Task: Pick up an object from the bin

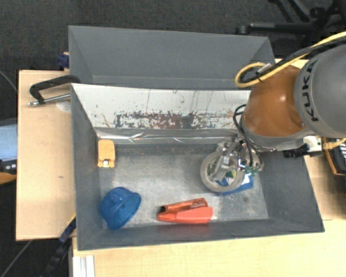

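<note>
My gripper [232,159] is low in the right part of the bin, right over a grey ring-shaped roll [209,178] that lies flat on the floor. The gripper covers the roll's hole and its right side. A blue piece [246,183] sticks out from under the roll at its lower right. Left of the roll, near the front wall, lies an orange-red tool [185,212] with a darker tip pointing left.
A blue cap-shaped thing [120,206] sits in the front left corner. A small tan block [106,153] lies against the left wall further back. The arm with its orange cover and cables hangs over the bin's right rim.
</note>
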Motion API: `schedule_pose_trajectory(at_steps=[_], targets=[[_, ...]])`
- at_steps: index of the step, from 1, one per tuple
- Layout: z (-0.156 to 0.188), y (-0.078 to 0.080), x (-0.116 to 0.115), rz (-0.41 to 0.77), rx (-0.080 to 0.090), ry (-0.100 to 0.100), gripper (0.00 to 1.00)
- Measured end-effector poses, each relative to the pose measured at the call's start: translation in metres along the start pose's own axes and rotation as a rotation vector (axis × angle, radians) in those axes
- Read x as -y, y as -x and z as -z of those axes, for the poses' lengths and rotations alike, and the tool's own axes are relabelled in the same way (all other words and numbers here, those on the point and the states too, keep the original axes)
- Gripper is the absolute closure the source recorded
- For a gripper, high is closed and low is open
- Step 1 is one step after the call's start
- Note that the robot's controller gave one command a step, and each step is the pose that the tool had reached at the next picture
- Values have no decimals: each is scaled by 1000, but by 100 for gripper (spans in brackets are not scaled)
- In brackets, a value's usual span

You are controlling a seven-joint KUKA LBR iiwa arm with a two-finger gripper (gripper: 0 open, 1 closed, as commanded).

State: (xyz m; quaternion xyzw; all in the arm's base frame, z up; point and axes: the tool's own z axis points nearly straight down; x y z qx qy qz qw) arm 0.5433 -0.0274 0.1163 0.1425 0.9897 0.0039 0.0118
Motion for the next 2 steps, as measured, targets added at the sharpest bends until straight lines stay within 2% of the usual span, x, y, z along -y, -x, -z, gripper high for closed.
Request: schedule_pose_trajectory(at_steps=[1, 2], targets=[[-30, -13, 8, 5, 5, 4, 100], [-30, -13, 8, 5, 5, 4, 100]])
